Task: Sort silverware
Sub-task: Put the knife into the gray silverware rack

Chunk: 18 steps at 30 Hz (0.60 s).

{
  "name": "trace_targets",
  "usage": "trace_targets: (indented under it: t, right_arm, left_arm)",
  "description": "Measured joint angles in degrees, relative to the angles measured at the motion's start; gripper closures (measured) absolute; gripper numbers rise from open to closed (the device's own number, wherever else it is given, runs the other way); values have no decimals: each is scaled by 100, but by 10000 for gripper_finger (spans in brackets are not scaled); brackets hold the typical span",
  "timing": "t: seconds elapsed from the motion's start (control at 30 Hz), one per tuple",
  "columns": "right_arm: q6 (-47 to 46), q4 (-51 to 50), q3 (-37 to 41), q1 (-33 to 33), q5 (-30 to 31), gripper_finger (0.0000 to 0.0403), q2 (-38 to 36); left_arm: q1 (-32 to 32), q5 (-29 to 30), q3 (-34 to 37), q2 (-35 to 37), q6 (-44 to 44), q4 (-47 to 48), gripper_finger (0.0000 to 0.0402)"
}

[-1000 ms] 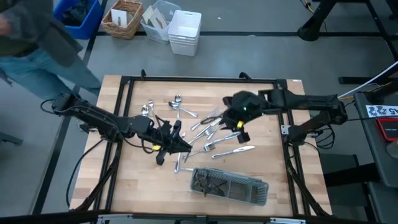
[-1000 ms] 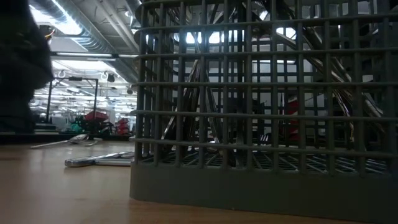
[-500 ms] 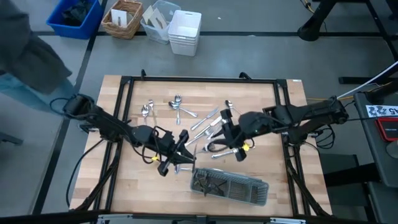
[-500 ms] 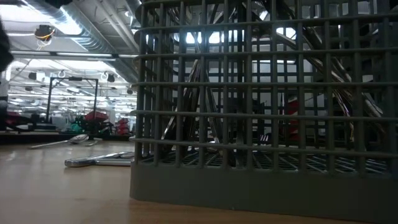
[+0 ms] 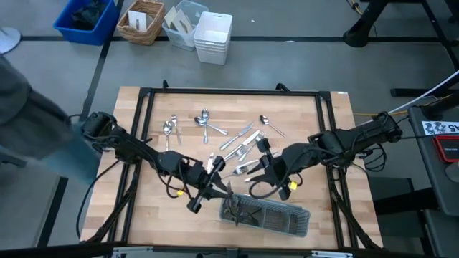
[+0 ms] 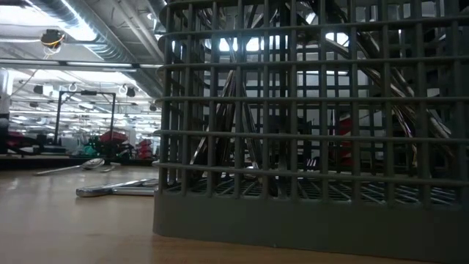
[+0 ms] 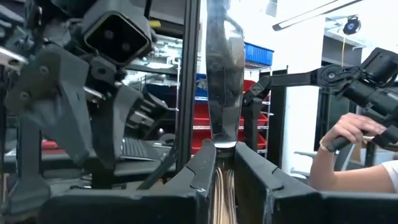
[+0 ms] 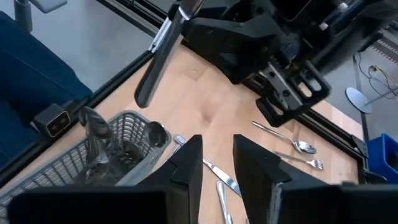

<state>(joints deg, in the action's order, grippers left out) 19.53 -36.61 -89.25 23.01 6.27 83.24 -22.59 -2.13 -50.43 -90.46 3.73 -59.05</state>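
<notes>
Silverware [image 5: 228, 140] is lying scattered across the far half of the wooden worktop [image 5: 150, 208], with more pieces already sitting in the grey mesh tray [image 5: 287, 222] at the near edge. I am watching the left hand [image 5: 215, 188], hanging just beside the tray's left end, clenching a knife [image 7: 222, 81] by one end between its fingers [image 7: 200, 169], the piece pointing up and away from the wrist. The right hand [image 5: 267, 185] is hovering just beyond the tray with its fingers [image 8: 186, 163] standing apart and nothing between them.
</notes>
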Motion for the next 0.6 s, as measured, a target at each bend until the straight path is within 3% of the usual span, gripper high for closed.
trace_targets:
  t: [0.33, 0.6]
  right_arm:
    - [-129, -447, 0, 442, 1446, 311, -13]
    - [-1114, -605, 0, 757, 1547, 311, -15]
  left_arm:
    - [123, 3, -672, -801, -243, 25, 367]
    - [308, 6, -1090, -1366, -245, 31, 364]
